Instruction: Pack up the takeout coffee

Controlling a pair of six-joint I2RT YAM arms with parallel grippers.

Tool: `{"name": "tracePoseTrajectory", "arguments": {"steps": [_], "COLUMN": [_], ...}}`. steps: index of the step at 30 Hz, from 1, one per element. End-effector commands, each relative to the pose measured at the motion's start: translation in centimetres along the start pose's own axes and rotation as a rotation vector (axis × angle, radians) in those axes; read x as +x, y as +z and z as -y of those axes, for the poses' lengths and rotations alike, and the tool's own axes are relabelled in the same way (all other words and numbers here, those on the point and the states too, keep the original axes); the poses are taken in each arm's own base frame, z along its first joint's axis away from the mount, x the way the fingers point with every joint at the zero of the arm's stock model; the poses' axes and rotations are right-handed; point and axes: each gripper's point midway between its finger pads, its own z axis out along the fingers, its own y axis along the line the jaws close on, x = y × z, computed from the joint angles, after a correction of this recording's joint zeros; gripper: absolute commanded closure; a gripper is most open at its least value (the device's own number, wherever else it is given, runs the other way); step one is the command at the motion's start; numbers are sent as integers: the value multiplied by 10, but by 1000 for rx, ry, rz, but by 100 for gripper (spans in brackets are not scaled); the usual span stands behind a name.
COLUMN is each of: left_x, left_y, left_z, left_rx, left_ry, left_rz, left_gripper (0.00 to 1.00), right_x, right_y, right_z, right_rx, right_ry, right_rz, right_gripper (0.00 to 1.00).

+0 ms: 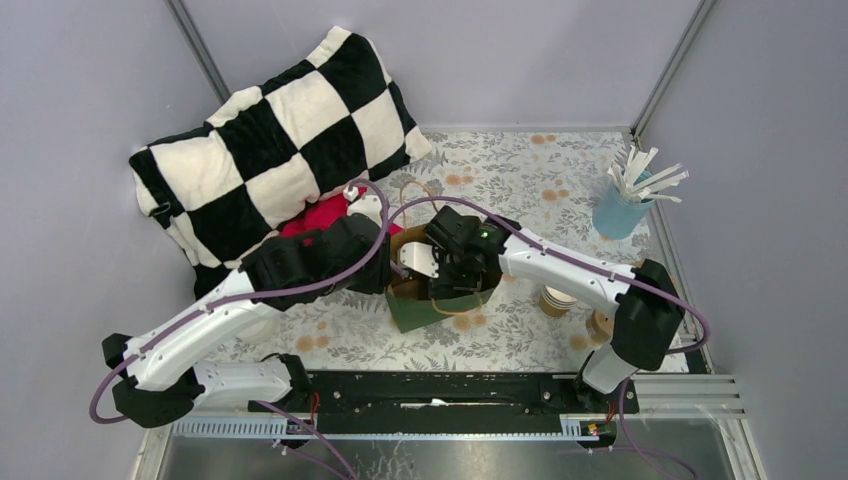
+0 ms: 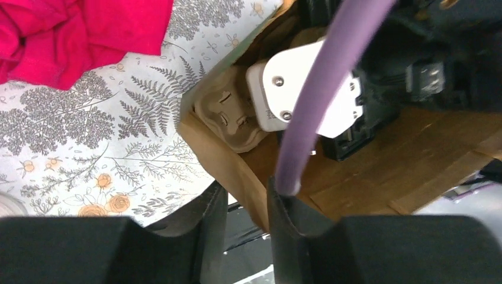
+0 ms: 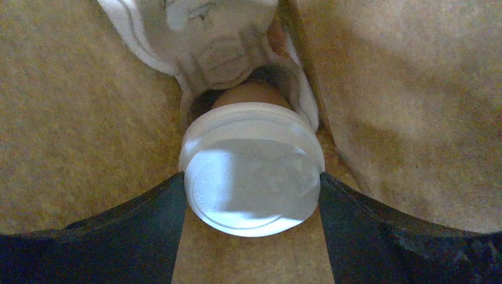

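Table (image 1: 520,170): covered with a pale cloth printed with grey ferns and orange flowers; walled on three sides by grey panels.

Far left corner: a black-and-white checked pillow (image 1: 270,150) is propped, partly on the cloth and partly against the wall.

Just beside the pillow's near edge, a red cloth (image 1: 320,218) is seen lying crumpled.

Centre: a paper bag (image 1: 425,310), brown inside and green outside, is stood open on the cloth.

Far right corner: a blue cup (image 1: 620,212) is stood upright, filled with white sticks (image 1: 645,175).

Near right: a stack of brown cups (image 1: 556,300) is noted; a small brown object (image 1: 600,324) beside it cannot be identified.
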Motion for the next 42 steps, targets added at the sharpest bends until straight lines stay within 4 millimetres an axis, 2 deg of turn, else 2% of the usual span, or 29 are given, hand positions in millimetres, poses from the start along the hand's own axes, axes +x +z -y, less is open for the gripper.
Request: {"name": "tracePoseTrajectory", "arguments": {"steps": [1, 5, 7, 12, 17, 21, 23, 29, 30, 32, 36, 42], "left_x": [-38, -61, -69, -74, -76, -79, -82, -93, -95, -97, -98, -92], "left_y": [-25, -42, -49, -56, -57, -60, -63, -68, -67, -66, -62, -59], "left_z": [-7, -6, -7, -14, -18, -23, -24, -22, -21, -20, -17, -19], "left_rx": [-52, -64, -70, -95, -111, -132, -136, -144, -146, -147, -135, -115], "left_ry": [-20, -7, -1, -3, -7, -12, -15, 7, 15, 23, 16, -13], "left_rz": [121, 180, 203, 236, 254, 266, 277, 301, 302, 307, 317, 330], "left_gripper": [59, 43, 39, 37, 36, 35, 35, 33, 32, 32, 32, 31], "right_x": [-7, -2, 3, 12, 27, 39, 36, 0, -5, -12, -23, -23], "right_y": [26, 38, 44, 56, 74, 83, 78, 44, 38, 26, 5, -14], "right_z": [-12, -18, -21, -26, -45, -51, -48, -23, -19, -12, -7, -8], "right_rx": [-69, -102, -113, -124, -183, -198, -190, -129, -120, -96, -71, -66], "right_ry": [5, 6, 1, -7, 12, 33, 35, 56, 59, 70, 93, 106], "right_rz": [-13, -43, -60, -76, -82, -102, -94, -16, -7, 9, 46, 53], "right_gripper": [31, 31, 31, 31, 31, 31, 30, 17, 14, 1, 0, 0]}}
